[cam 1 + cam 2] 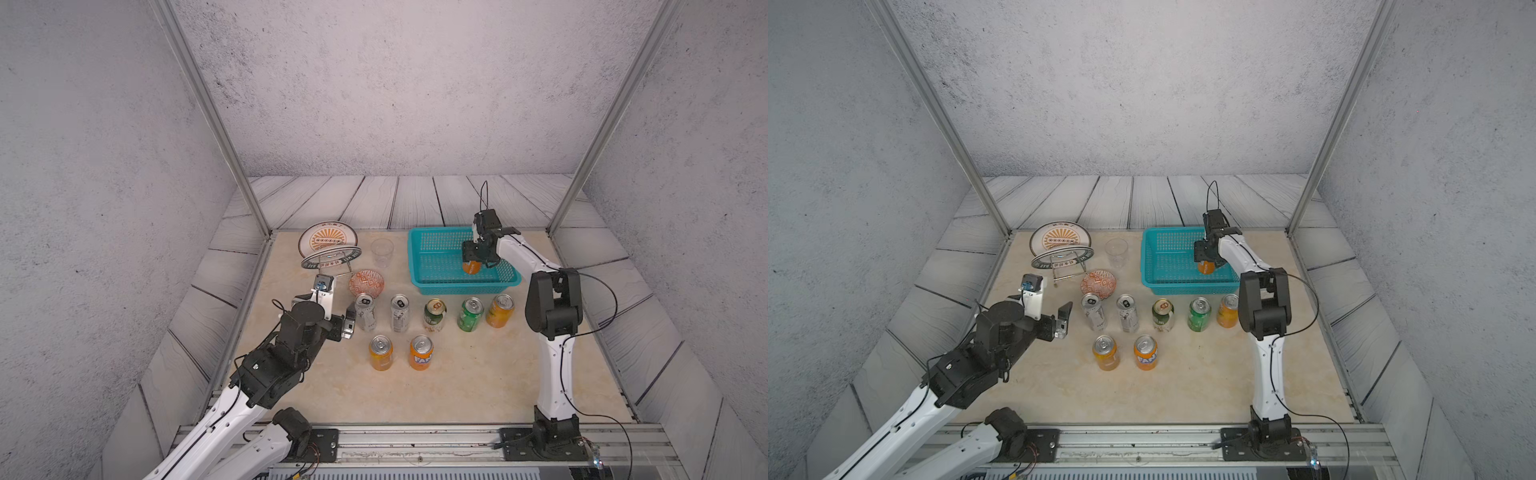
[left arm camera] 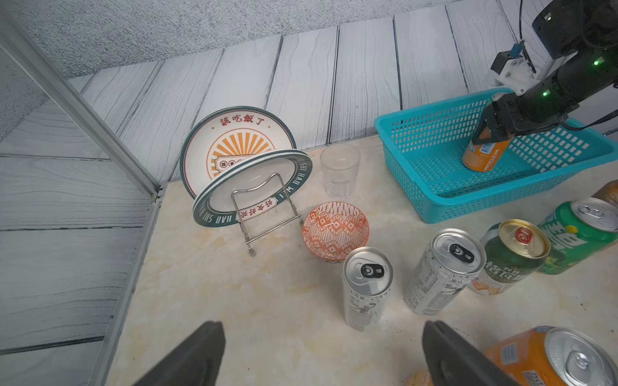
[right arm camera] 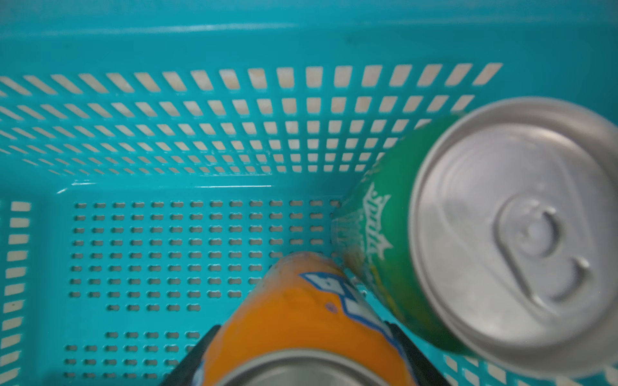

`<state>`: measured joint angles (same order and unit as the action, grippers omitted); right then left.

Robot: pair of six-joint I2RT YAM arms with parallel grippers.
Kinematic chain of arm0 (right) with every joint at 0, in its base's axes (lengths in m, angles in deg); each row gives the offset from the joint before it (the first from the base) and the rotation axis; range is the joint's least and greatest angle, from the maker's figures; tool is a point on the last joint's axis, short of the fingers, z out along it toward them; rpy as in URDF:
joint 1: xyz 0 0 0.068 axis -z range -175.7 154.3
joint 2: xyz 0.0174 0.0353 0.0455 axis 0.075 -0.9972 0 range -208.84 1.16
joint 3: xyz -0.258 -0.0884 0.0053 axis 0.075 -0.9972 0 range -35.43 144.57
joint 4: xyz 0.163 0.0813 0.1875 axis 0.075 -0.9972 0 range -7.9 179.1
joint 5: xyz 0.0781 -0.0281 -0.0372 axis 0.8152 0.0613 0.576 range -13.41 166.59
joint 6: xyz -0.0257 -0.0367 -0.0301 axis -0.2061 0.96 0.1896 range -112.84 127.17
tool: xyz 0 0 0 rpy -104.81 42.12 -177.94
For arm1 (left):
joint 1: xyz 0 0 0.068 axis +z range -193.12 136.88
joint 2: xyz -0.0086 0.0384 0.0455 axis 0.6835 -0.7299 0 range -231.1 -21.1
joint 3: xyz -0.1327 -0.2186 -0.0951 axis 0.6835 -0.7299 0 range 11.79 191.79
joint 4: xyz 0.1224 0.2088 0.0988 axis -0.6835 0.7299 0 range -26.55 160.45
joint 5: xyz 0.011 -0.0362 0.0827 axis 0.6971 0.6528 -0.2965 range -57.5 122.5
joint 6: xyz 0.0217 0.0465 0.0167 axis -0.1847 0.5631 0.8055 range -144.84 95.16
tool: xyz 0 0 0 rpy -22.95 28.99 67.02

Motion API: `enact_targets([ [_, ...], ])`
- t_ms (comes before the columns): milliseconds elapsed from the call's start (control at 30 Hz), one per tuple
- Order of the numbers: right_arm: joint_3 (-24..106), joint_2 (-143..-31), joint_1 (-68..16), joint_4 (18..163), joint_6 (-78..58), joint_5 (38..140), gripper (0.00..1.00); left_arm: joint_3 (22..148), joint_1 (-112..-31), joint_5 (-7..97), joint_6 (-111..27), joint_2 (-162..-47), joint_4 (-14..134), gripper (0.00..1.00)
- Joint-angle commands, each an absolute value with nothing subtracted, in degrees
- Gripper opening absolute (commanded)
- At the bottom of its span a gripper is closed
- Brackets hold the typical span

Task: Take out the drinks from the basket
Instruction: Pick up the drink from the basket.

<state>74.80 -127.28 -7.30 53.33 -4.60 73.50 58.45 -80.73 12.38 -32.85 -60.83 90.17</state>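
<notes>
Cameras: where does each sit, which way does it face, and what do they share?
Both top views: high over the front rail, looking down across the table; both arms show, left gripper open, right gripper in the basket.
Left wrist: on the left arm, facing plates, cup and basket; its own fingers and the right arm show.
Right wrist: on the right arm, looking into the basket; its fingers clasp the orange can beside a green can.
Shared: all show the orange can.

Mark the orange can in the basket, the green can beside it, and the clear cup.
orange can (image 2: 483, 158): left wrist view, lower side wall.
green can (image 3: 378, 240): right wrist view, printed side wall.
clear cup (image 2: 339, 173): left wrist view, front wall.
</notes>
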Motion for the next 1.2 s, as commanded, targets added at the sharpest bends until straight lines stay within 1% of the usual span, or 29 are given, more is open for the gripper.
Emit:
enact_targets([
  [0,73.4,-122.9,-8.0,51.4,-3.9,73.5,0.63,58.0,-80.4,12.5,-33.3,-60.0,88.8,0.99],
  [300,70.0,-117.5,-9.5,51.7,-3.2,74.2,0.62,58.2,-80.4,12.7,-33.2,-60.4,88.9,0.99],
  [767,68.7,-111.4,-10.8,50.3,-2.4,74.0,0.62,58.1,-80.3,13.2,-33.3,-60.3,88.9,0.99],
  [1167,62.3,-97.7,-13.3,48.0,-1.1,75.1,0.62,58.3,-80.3,12.7,-33.0,-60.5,89.1,0.99],
])
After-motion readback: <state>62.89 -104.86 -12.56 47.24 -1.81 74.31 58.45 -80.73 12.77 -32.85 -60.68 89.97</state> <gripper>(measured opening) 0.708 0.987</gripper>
